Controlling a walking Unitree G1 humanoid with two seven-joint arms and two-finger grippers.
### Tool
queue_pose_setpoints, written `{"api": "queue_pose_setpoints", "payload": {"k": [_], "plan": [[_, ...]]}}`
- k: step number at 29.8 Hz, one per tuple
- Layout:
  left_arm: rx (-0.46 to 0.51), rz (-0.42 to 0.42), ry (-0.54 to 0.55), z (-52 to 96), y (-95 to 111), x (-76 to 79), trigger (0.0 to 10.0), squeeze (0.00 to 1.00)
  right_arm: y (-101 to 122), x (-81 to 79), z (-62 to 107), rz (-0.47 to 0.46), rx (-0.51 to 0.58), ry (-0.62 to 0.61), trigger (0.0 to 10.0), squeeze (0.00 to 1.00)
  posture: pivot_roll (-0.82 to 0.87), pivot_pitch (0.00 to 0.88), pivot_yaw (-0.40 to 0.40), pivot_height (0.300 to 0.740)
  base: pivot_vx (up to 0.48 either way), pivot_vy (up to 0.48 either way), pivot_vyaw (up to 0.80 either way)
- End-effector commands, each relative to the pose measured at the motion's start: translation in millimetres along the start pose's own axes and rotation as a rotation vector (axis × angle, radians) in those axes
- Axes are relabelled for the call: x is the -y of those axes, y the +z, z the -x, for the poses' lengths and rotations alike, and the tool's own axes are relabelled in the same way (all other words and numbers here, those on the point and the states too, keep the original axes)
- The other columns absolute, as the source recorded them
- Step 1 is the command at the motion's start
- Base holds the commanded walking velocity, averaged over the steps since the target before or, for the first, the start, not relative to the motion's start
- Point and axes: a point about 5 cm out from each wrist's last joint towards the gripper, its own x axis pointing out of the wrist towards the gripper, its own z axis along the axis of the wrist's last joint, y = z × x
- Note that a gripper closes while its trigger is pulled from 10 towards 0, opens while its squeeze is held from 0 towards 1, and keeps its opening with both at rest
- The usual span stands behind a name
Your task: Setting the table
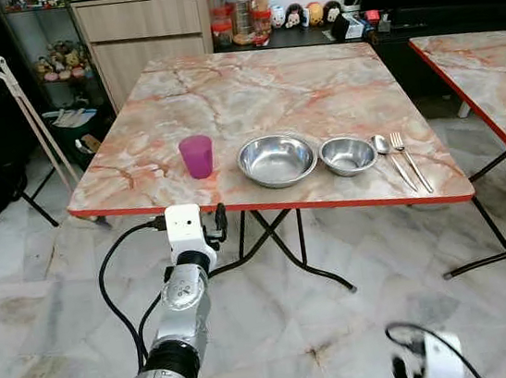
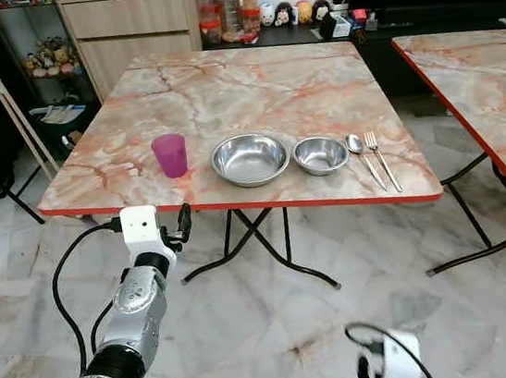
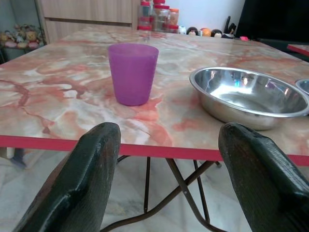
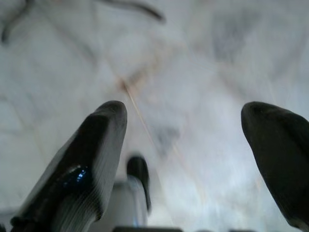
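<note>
A purple plastic cup (image 1: 197, 155) stands upright near the front edge of the marble-patterned table (image 1: 249, 87). To its right lie a large steel bowl (image 1: 276, 160), a small steel bowl (image 1: 347, 155), a spoon (image 1: 387, 155) and a fork (image 1: 410, 161), all in a row. My left gripper (image 1: 218, 223) is held just below and in front of the table's red edge, in line with the cup (image 3: 133, 72). It is open and holds nothing. My right gripper (image 4: 188, 159) hangs low over the floor, open and holding nothing.
A second marble table (image 1: 487, 56) stands close on the right. Behind are a wooden cabinet (image 1: 144, 31), jars (image 1: 239, 14) and a dark counter. A folded white rack (image 1: 35, 124) leans at the left. Black folding legs (image 1: 289, 249) run under the table over the marble floor.
</note>
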Motion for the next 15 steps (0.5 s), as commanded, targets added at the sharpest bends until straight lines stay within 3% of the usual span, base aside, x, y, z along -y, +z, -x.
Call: {"api": "queue_pose_setpoints", "payload": {"k": [1, 4, 15], "plan": [[-0.023, -0.002, -0.015, -0.8, -2.2, 2.8, 10.0, 0.00, -0.6, 5.3, 0.0, -0.014, -0.012, -0.029, 10.0, 0.00, 0.01, 0.000, -0.023, 0.740, 0.000, 0.000, 0.00], [-0.023, -0.004, -0.015, -0.6, -2.3, 1.8, 10.0, 0.00, -5.1, 8.1, 1.3, -0.031, -0.028, -0.044, 10.0, 0.00, 0.01, 0.000, -0.018, 0.740, 0.080, 0.000, 0.00], [-0.031, 0.004, -0.035, -2.0, -2.4, 7.9, 10.0, 0.00, 10.5, -3.7, -3.8, -0.080, 0.009, -0.022, 10.0, 0.00, 0.00, 0.000, -0.016, 0.740, 0.300, 0.000, 0.00]]}}
